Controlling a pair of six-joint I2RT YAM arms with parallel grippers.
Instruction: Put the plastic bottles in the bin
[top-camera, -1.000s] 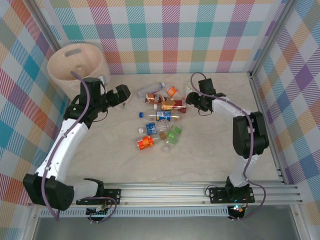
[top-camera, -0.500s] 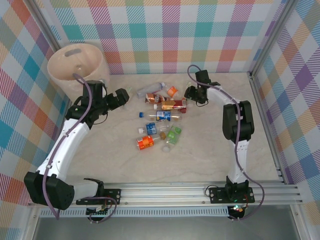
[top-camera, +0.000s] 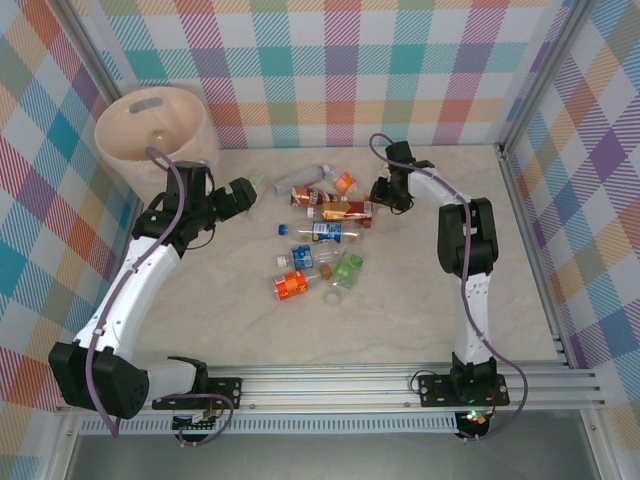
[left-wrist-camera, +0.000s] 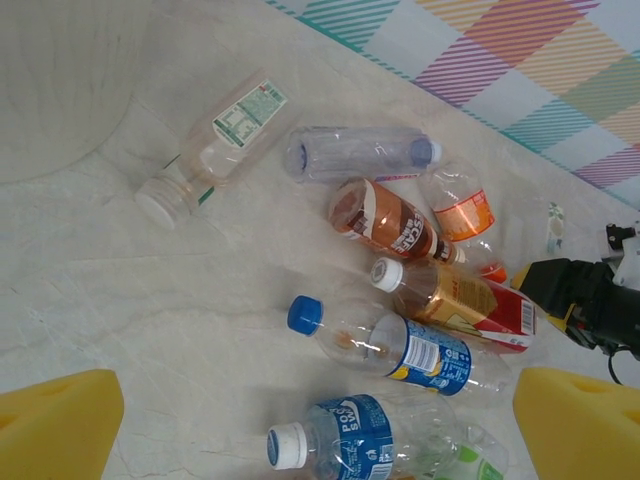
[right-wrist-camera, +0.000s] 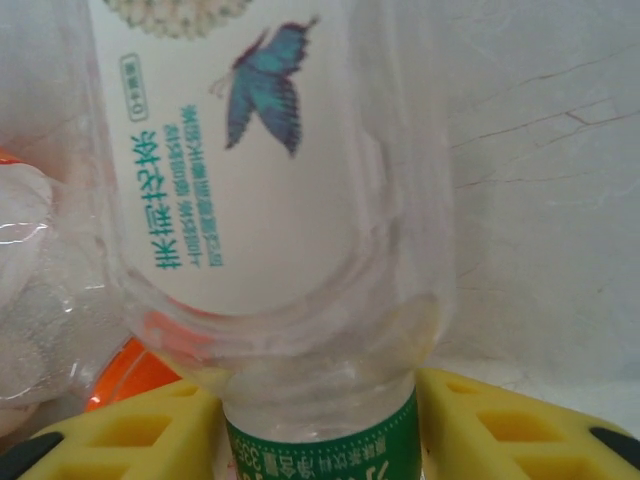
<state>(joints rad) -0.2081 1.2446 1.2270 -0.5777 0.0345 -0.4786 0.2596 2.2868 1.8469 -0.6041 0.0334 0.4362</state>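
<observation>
Several plastic bottles (top-camera: 322, 235) lie scattered on the table between the arms. My right gripper (right-wrist-camera: 320, 430) sits at the far right end of the pile, its yellow pads (right-wrist-camera: 130, 430) pressed on both sides of a clear bottle (right-wrist-camera: 270, 200) with a white butterfly label and a green band. In the top view that gripper (top-camera: 385, 190) sits low at the pile's edge. My left gripper (top-camera: 243, 193) hovers open left of the pile, its pads (left-wrist-camera: 55, 425) wide apart near a clear bottle (left-wrist-camera: 350, 440) with a green-and-white label. The pale bin (top-camera: 155, 125) stands at the far left.
A white-capped bottle (left-wrist-camera: 225, 135) lies apart close to the bin's wall (left-wrist-camera: 60, 80). Plaid walls enclose the table, with a metal post (top-camera: 520, 190) along the right side. Bare tabletop (top-camera: 330, 340) stretches between the pile and the arm bases.
The right arm lowered to the pile's end, and its jaws narrowed onto the butterfly-label bottle. The left arm barely shifted and stayed open.
</observation>
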